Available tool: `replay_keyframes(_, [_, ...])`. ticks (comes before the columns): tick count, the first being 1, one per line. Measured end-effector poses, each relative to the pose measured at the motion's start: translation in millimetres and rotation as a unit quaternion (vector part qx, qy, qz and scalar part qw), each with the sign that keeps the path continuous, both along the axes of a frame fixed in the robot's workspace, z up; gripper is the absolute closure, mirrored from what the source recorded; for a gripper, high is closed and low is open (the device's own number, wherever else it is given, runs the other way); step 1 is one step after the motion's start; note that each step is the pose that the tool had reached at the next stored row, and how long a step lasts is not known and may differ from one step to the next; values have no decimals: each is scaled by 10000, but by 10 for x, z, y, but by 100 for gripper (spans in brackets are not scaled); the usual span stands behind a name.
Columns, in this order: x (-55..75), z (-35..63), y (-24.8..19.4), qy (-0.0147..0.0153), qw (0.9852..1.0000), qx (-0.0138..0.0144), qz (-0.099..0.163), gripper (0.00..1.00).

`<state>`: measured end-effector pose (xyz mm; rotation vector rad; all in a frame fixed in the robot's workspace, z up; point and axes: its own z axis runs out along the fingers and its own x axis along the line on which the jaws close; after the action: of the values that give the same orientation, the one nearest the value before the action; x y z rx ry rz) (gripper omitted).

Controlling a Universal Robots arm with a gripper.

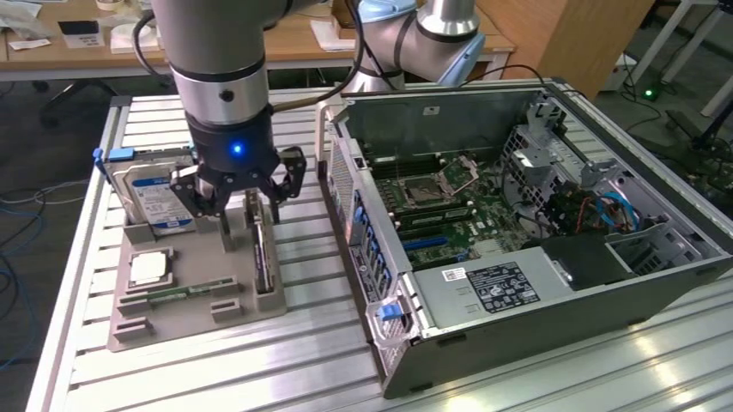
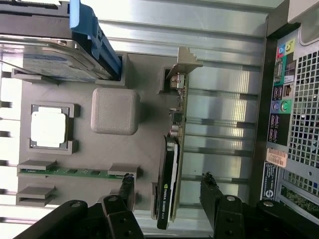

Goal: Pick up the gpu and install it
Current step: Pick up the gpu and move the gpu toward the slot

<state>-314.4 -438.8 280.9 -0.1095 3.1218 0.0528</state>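
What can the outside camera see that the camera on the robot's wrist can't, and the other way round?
Exterior view: the robot's arm and the insides of the open computer case, with its motherboard.
Wrist view: the coloured sockets on the case's back panel, and white lettering on the dark edge of the gpu.
Both: the gpu standing on edge in the grey holder, the open gripper straddling it without touching, the hard drive and the square silver chip.
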Motion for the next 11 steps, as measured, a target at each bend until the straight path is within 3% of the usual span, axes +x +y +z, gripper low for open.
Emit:
replay_keyframes(4, [1, -58, 0, 0, 10000, 1, -4, 35])
replay_keyframes(11, [1, -60, 0, 0, 10000, 0, -7, 35])
